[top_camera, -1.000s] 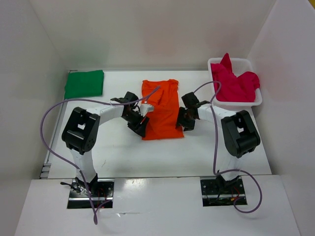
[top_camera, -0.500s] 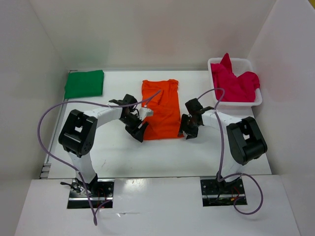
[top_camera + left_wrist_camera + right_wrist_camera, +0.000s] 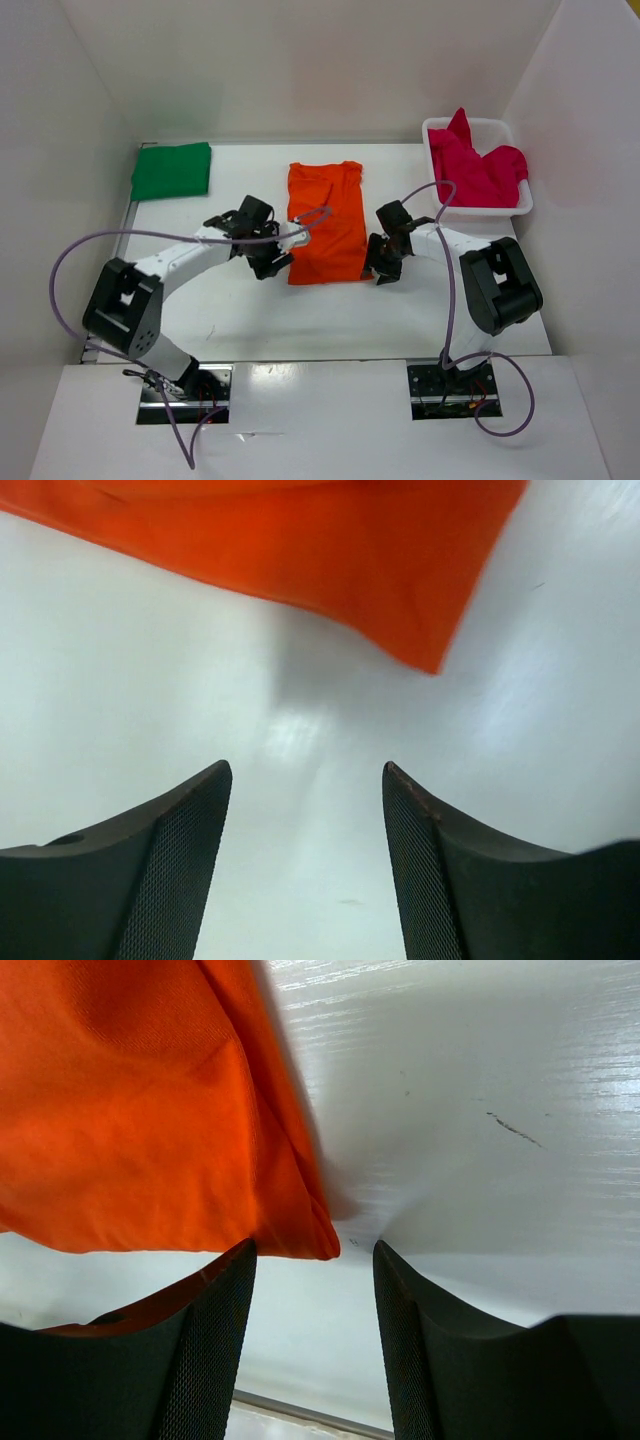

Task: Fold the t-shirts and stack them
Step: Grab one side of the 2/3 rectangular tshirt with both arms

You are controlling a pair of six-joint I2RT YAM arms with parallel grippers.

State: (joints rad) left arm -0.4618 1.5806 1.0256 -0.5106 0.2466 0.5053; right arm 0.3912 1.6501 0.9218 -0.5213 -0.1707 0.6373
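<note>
An orange t-shirt (image 3: 327,222) lies folded into a long strip in the middle of the table. My left gripper (image 3: 272,266) stands open just off its near left corner, and in the left wrist view that corner (image 3: 400,600) lies beyond the empty gripper (image 3: 305,775). My right gripper (image 3: 385,270) is open at the near right corner; the orange t-shirt (image 3: 150,1110) ends just ahead of the gripper (image 3: 313,1250), with nothing between the fingers. A green t-shirt (image 3: 172,170) lies folded at the back left. A magenta-red t-shirt (image 3: 478,170) is bunched in the basket.
A white basket (image 3: 490,212) stands at the back right corner. White walls close the table in on the left, back and right. Purple cables loop from both arms over the near half of the table.
The left gripper has opened wider. The left arm has drawn back to the left, off the cloth. The right gripper shifted slightly toward the table's near edge.
</note>
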